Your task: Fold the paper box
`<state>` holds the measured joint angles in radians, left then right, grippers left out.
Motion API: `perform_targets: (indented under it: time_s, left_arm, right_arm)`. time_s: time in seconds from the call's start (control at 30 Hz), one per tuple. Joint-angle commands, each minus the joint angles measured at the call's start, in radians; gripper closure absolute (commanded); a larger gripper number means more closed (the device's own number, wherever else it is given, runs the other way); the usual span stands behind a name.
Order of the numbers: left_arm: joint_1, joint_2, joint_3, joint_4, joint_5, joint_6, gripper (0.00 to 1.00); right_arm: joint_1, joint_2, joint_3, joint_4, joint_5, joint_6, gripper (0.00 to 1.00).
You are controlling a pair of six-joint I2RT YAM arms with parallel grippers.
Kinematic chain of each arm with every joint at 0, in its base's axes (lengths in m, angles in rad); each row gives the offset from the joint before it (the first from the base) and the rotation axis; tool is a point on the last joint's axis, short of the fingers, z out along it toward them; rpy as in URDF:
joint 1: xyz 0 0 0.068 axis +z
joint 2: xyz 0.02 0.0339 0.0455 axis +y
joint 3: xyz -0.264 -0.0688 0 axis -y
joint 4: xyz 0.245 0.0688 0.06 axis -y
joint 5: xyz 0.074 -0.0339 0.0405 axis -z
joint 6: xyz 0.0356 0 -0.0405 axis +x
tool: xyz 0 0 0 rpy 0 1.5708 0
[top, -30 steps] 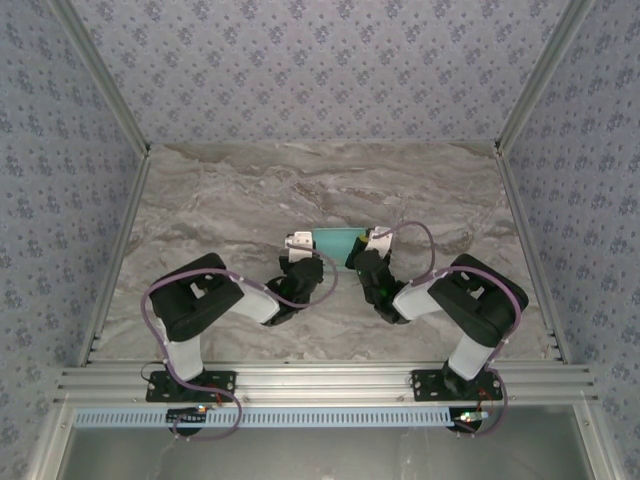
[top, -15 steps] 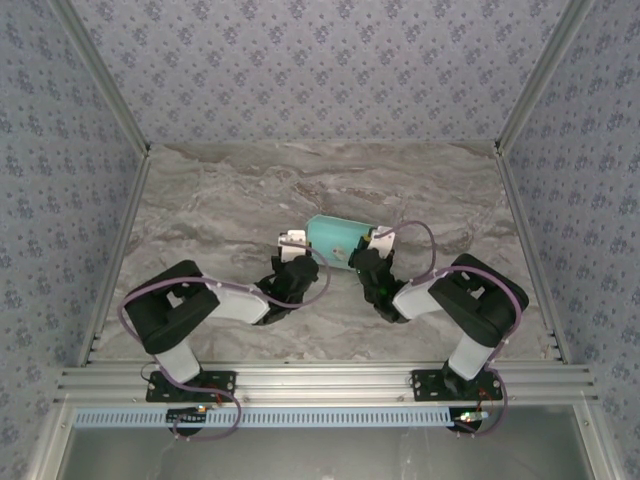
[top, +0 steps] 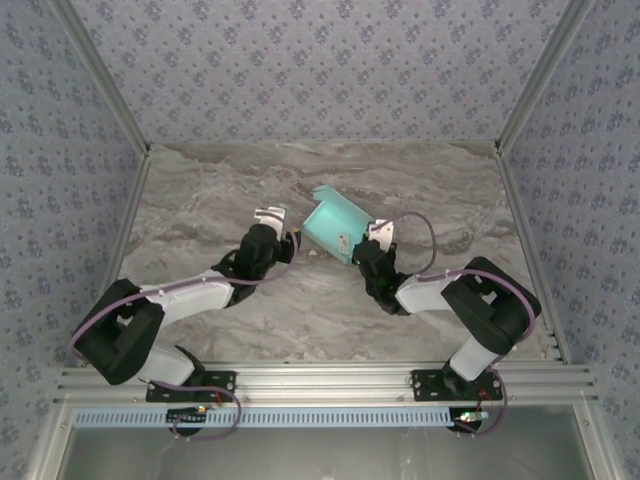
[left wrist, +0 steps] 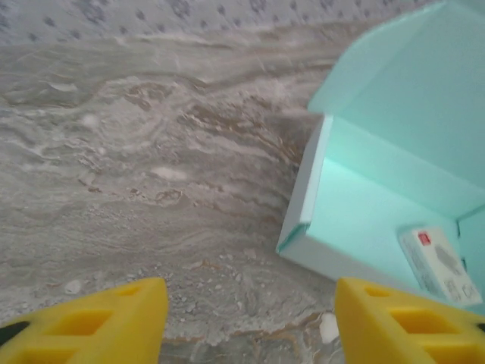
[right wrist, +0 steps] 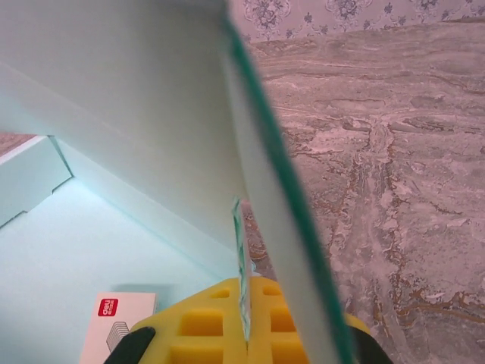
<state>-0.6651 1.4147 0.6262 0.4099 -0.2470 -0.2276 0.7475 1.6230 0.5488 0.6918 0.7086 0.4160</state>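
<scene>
The mint paper box [top: 335, 225] stands half formed near the table's middle, its lid flap raised toward the back. My right gripper [top: 362, 248] is shut on the thin card wall at the box's near right side; in the right wrist view the card edge [right wrist: 244, 303] runs between the yellow fingers [right wrist: 204, 326]. A small white carton with a red mark [right wrist: 114, 322] lies inside the box [left wrist: 379, 220], and that carton [left wrist: 439, 262] also appears in the left wrist view. My left gripper [top: 268, 218] sits left of the box, open, apart from it, with yellow fingertips [left wrist: 114, 318] over bare marble.
The marble table [top: 200, 200] is bounded by patterned walls and metal rails [top: 120, 250] on both sides. Free surface lies left and behind the box, and right of the right arm [top: 470, 300].
The left arm has stretched out and its gripper moved left, away from the box. The box's left end has swung toward the back, with its lid flap now raised.
</scene>
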Motion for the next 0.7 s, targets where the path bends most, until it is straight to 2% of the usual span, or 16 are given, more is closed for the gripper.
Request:
perform_targets:
  time_s: [0.0,0.23,0.4,0.57,0.67]
  left_arm:
    - [0.070,0.032,0.084,-0.088,0.288,0.131,0.36]
    - [0.194,0.160,0.232,-0.122,0.527,0.289,0.29]
    - [0.266,0.277,0.363,-0.167,0.696,0.424,0.25]
    - [0.282,0.335,0.466,-0.249,0.862,0.506,0.24]
    - [0.282,0.351,0.487,-0.274,0.910,0.521,0.23]
  right_arm:
    - [-0.014,-0.009,0.010,-0.110,-0.032,-0.039,1.00]
    - [-0.042,-0.039,0.037,-0.176,-0.106,-0.090,1.00]
    - [-0.095,-0.068,0.053,-0.232,-0.224,-0.144,1.00]
    - [-0.139,-0.075,0.070,-0.264,-0.306,-0.175,1.00]
    - [-0.153,-0.075,0.083,-0.281,-0.325,-0.187,1.00]
